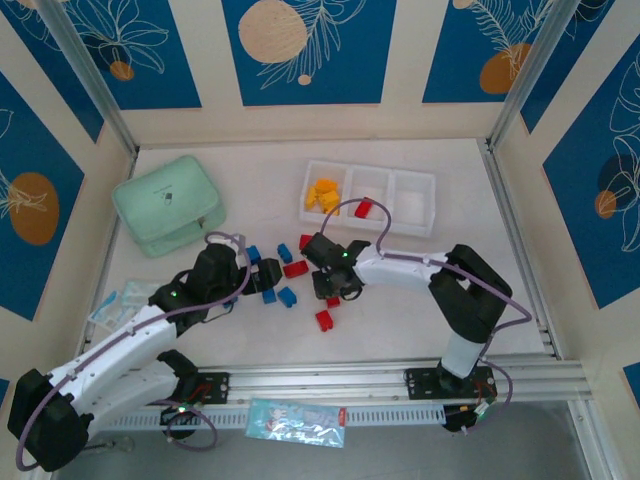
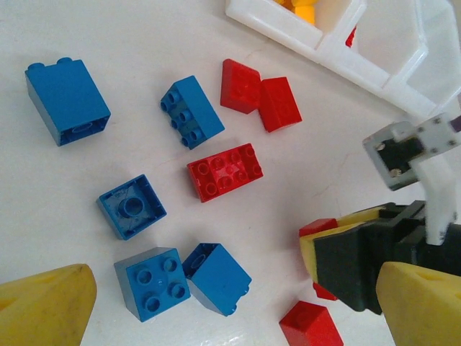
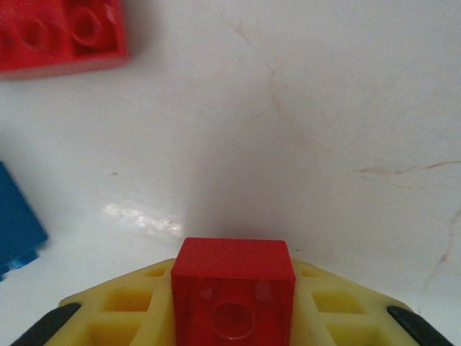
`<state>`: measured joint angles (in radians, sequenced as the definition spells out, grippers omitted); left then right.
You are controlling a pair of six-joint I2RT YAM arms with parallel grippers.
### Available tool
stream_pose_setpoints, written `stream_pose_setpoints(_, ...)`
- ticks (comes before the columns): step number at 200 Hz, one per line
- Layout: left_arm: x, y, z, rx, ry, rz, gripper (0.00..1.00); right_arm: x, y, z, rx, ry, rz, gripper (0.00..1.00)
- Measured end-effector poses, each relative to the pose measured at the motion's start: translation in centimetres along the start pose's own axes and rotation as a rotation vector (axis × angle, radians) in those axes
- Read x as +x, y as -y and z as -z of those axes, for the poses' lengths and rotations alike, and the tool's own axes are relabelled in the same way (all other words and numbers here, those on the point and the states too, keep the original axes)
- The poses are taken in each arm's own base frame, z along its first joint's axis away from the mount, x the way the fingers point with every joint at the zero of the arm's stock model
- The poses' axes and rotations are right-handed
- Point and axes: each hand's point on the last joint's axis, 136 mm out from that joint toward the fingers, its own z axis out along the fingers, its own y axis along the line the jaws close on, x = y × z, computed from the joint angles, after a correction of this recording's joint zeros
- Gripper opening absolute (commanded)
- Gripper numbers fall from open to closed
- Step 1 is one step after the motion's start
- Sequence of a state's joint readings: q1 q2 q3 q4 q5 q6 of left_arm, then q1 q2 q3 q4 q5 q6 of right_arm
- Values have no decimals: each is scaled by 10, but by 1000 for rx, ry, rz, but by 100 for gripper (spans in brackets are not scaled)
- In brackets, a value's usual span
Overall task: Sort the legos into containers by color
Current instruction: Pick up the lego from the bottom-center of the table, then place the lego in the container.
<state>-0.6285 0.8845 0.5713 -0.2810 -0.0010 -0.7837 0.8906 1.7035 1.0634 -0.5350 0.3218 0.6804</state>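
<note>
Sorting partway, yellow apparently done. Low white translucent three-compartment tray (image 1: 412,200): left compartment heaped with small yellow-orange plastic bricks (image 1: 322,195), number unclear; middle compartment holds one red brick (image 1: 363,208); right compartment looks bare. Loose on the white bench (image 2: 144,36): six blue bricks (image 2: 191,112) and four red bricks (image 2: 225,171).

Right end effector (image 1: 336,284) is clamped on a fifth small red block (image 3: 233,277), low over the bench near the tray. Left end effector (image 2: 234,288) is spread wide above the blues, holding nothing.

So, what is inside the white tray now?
The white tray holds a heap of yellow-orange bricks in its left compartment and one red brick in the middle compartment. Anything under the heap's top layer is covered, so I cannot count it.
</note>
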Motion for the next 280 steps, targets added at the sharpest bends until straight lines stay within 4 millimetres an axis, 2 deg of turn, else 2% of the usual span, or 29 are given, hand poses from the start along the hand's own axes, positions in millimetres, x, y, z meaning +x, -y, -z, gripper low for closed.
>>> stream_pose_setpoints(35,-3,5,-3,5,-9,-7,99,-30,14,37,-46,107,-40,30)
stream_pose_setpoints(80,-12,22,-14,22,-45,-35,99,-72,65,54,-5,176,-123,30)
stream_pose_setpoints(108,-23,35,-19,44,-39,-58,99,-122,92,71,11,258,-177,30)
stream_pose_setpoints(129,-30,42,-23,53,-39,-73,99,-156,110,77,20,305,-212,30)
stream_pose_setpoints(149,-36,48,-29,63,-40,-82,99,-186,126,73,38,330,-234,30)
stream_pose_setpoints(171,-43,53,-35,67,-42,-80,99,-216,142,58,60,334,-247,30)
stream_pose_setpoints(200,-52,58,-40,75,-40,-85,99,-243,155,34,80,319,-252,30)
stream_pose_setpoints(220,-57,61,-43,83,-35,-85,99,-247,158,21,92,298,-253,32)
stream_pose_setpoints(241,-58,60,-44,86,-38,-81,99,-243,160,9,102,264,-251,34)
stream_pose_setpoints(257,-59,60,-44,89,-38,-79,99,-240,162,7,109,253,-253,40)
stream_pose_setpoints(280,-59,61,-43,93,-38,-78,99,-238,162,5,109,250,-254,43)
